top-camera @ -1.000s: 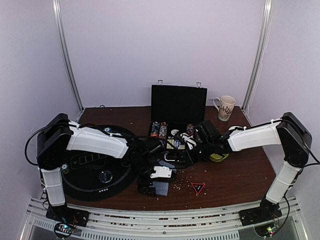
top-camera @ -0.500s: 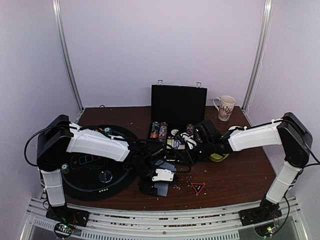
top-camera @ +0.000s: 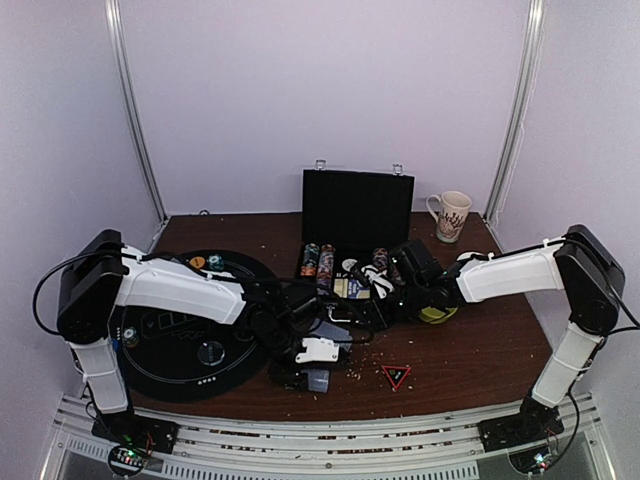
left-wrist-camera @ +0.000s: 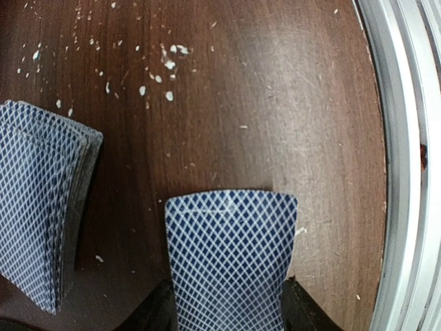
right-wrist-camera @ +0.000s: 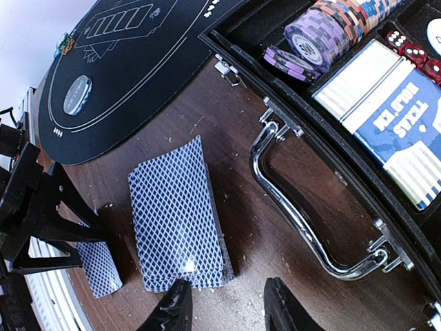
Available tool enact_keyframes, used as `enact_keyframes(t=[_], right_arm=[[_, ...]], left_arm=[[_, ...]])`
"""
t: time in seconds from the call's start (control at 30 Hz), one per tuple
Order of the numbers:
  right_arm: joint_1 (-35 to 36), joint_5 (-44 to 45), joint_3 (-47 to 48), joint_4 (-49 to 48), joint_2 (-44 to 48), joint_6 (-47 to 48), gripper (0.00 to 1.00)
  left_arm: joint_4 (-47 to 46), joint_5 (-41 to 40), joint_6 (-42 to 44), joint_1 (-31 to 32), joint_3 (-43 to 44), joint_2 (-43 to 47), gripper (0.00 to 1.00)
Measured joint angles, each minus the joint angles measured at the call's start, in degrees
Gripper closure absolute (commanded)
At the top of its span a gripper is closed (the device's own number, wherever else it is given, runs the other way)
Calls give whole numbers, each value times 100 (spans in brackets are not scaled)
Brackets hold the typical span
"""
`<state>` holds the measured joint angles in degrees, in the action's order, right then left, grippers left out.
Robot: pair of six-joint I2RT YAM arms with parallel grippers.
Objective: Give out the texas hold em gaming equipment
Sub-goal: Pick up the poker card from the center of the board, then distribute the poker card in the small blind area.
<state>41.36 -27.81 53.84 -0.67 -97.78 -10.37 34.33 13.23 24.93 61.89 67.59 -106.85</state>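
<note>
Left pincer (left-wrist-camera: pixel 228 308) gripped a single card (left-wrist-camera: pixel 231 262) by its side edges beside the deck (left-wrist-camera: pixel 41 207); I judged a slow, level lift off the table (left-wrist-camera: pixel 275 103) wisest.

Blue-and-white diamond lattice on the deck (right-wrist-camera: pixel 180 221) and lone card (left-wrist-camera: pixel 227 258) in front of the black case (top-camera: pixel 358 208), purple and orange chips (right-wrist-camera: pixel 313 38) inside it, white-speckled dark brown table (left-wrist-camera: pixel 275 103) beneath.

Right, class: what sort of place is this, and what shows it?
Probably a robot lab bench staged for poker: left arm and right arm at a wooden table, an open chip case and a black poker mat.
</note>
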Motion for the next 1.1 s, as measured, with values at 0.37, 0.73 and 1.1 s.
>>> enact_keyframes(t=[0.37,0.73,1.1], right_arm=[[0,118,26,109,153,90,62],[0,205,118,179,439,273,62],[-2,177,140,175,673,555,61]], left_arm=[[2,24,-573,-275,-225,568,50],[52,118,-1386,-804,-251,1084,50],[354,-295,-3493,-3064,-417,2739,52]])
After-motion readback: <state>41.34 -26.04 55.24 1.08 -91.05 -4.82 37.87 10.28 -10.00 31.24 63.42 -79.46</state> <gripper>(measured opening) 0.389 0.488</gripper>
